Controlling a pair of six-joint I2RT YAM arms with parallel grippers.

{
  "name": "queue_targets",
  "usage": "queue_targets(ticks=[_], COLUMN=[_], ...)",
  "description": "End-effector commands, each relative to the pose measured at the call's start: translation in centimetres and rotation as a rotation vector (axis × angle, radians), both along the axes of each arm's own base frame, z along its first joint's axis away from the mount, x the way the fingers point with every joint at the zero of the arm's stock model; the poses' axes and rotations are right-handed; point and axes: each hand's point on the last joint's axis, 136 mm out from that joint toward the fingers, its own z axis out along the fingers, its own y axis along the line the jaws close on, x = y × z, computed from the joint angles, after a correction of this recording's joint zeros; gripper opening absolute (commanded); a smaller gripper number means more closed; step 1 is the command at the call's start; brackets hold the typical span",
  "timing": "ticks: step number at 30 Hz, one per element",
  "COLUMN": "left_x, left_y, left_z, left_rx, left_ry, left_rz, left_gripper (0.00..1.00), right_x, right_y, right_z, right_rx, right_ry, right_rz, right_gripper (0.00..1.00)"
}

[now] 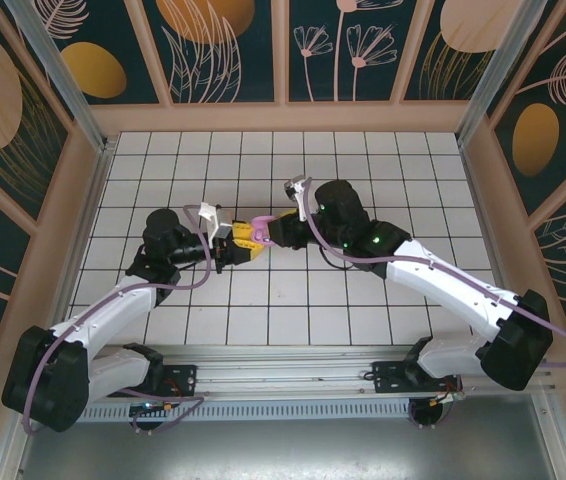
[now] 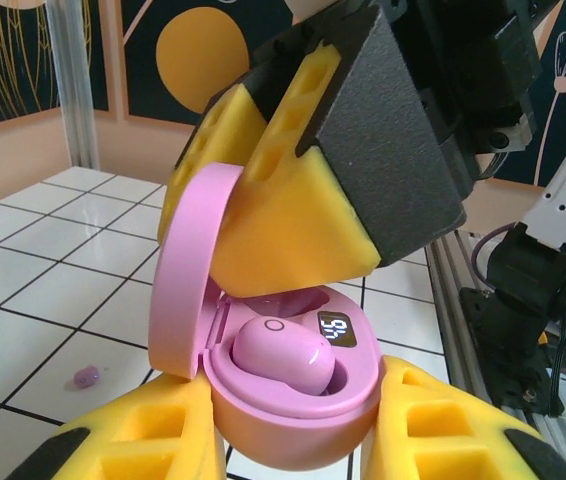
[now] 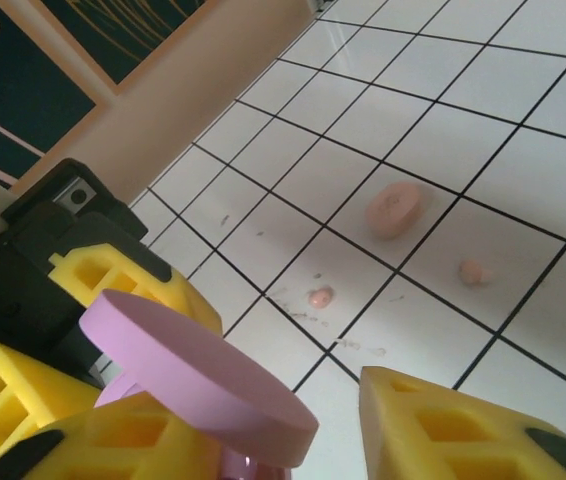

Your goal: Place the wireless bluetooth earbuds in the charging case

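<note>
Above the worktop [image 1: 363,160], the left tool [image 2: 288,450] pinches a round pink plastic charging case [image 2: 298,410]; the spread right tool [image 3: 293,435] could nudge its seated pale pink earbud [image 2: 285,355] askew.

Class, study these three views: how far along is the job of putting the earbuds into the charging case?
Done: the round pink plastic charging case is open, with one glossy pink earbud seated inside. In hand: the left gripper clamps the case between its yellow fingers; the right gripper has its fingers apart by the lid. Left: no earbud lies on the white tiled table.
</note>
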Motion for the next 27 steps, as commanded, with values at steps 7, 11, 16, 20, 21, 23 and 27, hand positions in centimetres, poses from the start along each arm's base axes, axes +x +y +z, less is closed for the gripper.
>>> queue_targets(ticks=[7,11,16,20,21,23,27], left_x=[0.1,0.5,0.9,1.1,1.1,1.2,1.2], left_y=[-0.3,-0.2,-0.1,-0.1,-0.1,0.0,0.0], left_z=[1.1,1.0,0.8,0.8,0.7,0.7,0.5], left_rx=[-0.04,-0.042,-0.046,-0.048,-0.048,-0.047,-0.043], left_ry=[-0.006,0.004,0.013,0.013,0.016,0.015,0.013], left_rz=[-0.006,0.014,0.041,0.048,0.05,0.056,0.064], left_gripper=[0.0,0.0,0.0,0.0,0.0,0.0,0.0], right_x=[-1.1,-2.2,-2.8,-1.9,-1.4,-0.1,3.9], right_y=[-1.3,-1.7,-3.1,-5.0,-5.8,-7.4,-11.3], right_z=[2.8,3.1,3.9,5.0,5.3,5.3,2.4], right_rx=[0.032,0.022,0.045,0.094,0.107,0.112,0.073], right_ry=[-0.009,0.004,0.027,0.041,0.045,0.062,0.195], right_rz=[-0.017,0.024,0.043,0.004,-0.021,-0.1,-0.322], right_gripper=[0.5,0.51,0.51,0.51,0.51,0.5,0.49])
